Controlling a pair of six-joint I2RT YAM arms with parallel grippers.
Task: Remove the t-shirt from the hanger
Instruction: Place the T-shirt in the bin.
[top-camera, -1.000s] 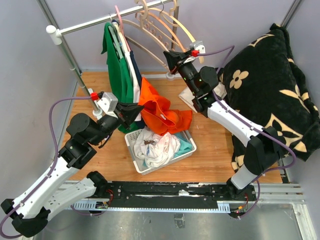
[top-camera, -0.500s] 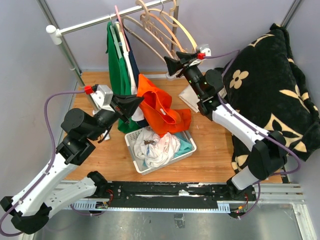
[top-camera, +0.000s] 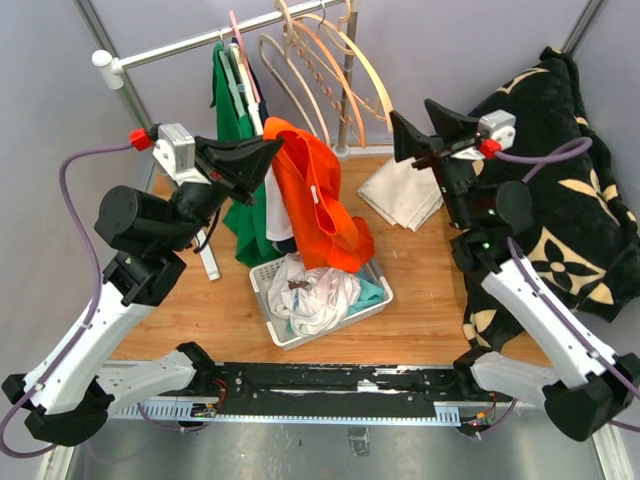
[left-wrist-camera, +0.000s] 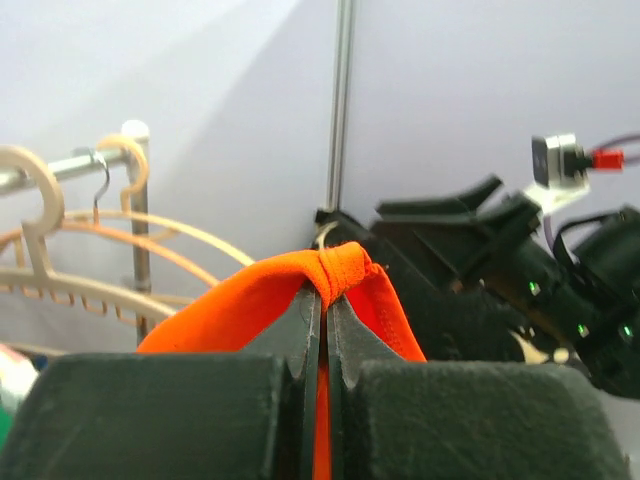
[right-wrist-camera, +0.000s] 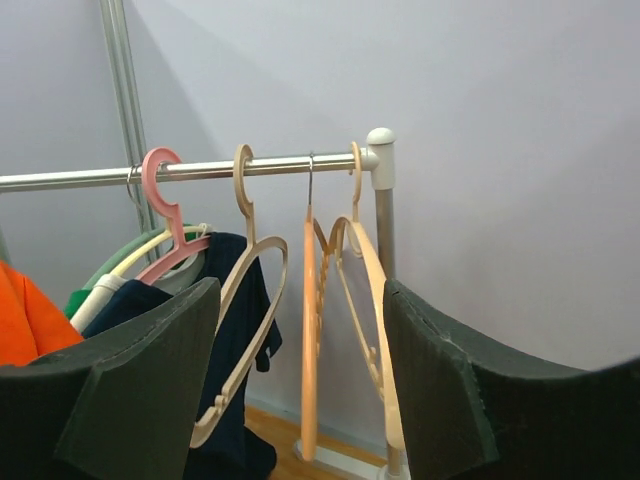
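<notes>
The orange t-shirt (top-camera: 315, 195) hangs from my left gripper (top-camera: 272, 150), which is shut on a bunched fold of it (left-wrist-camera: 345, 265) well above the basket; its lower end drapes down to the basket. No hanger shows inside the shirt. Several bare beige hangers (top-camera: 330, 70) hang on the rail (top-camera: 190, 42). My right gripper (top-camera: 415, 120) is open and empty, to the right of those hangers and clear of them. In the right wrist view the beige hangers (right-wrist-camera: 345, 270) show between the spread fingers of the right gripper (right-wrist-camera: 298, 295), farther off.
A white basket (top-camera: 370, 305) of clothes sits under the shirt. Green, white and navy garments (top-camera: 232, 130) hang at the rail's left, with a pink hanger (right-wrist-camera: 160, 190). A folded white cloth (top-camera: 405, 190) lies on the wood. A black floral pillow (top-camera: 560, 170) fills the right side.
My left gripper has lifted the orange t-shirt nearly straight up. My right gripper has opened, let go of a beige hanger and drawn away to the right.
</notes>
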